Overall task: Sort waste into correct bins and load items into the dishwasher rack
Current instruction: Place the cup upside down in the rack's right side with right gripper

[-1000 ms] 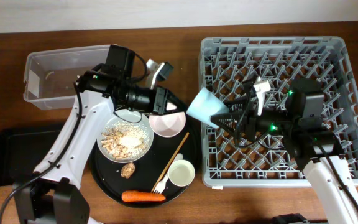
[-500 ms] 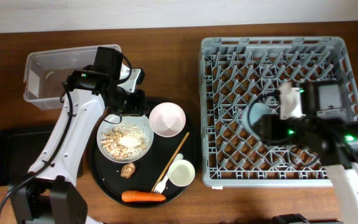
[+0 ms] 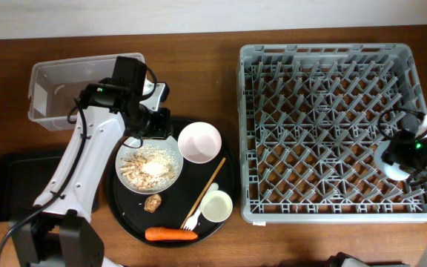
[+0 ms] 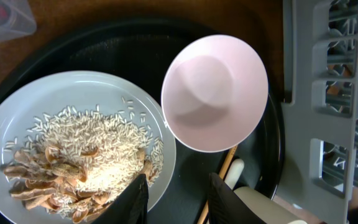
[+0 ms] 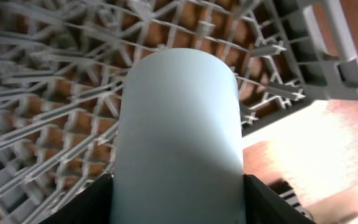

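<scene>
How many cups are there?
2. The blue cup is held by the right gripper at the rack's right edge. The small white cup stands on the round tray, beside the fork. None looks hidden.

Table: dark brown wood table [image 3: 191,74], its grain running side to side.
Wall: pale wall [image 3: 213,11] along the far edge.
Light: even, with soft shadows.

Bowl [image 3: 199,141] right of plate [image 3: 175,170]; rack [image 3: 325,52] rightmost.
</scene>
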Robot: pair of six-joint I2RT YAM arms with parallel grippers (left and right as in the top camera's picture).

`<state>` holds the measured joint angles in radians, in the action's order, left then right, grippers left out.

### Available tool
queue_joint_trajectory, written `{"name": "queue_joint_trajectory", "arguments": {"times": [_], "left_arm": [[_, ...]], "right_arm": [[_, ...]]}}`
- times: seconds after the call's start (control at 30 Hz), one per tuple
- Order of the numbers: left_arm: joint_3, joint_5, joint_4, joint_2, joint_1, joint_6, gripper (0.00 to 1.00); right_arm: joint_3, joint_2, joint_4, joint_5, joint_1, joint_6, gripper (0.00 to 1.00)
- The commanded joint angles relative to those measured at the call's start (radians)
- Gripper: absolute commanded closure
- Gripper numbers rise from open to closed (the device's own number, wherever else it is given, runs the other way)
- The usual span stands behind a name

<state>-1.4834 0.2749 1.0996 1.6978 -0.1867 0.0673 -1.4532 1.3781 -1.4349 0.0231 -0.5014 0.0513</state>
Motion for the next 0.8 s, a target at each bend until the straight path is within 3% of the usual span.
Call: {"name": "queue_joint_trajectory", "arguments": {"times": [0.0,0.77], "left_arm": [[-0.011,-0.010,0.001,-0.011,0.000,-0.009,0.69],[-0.011,-0.011,0.017,-0.011,0.000,-0.009,0.69]], "right_arm": [[-0.013,0.068,0.000,-0.001,-0.059,-0.006,0.39],[-0.008,0.195,0.011,-0.031,-0.149,0.044,0.35]]}}
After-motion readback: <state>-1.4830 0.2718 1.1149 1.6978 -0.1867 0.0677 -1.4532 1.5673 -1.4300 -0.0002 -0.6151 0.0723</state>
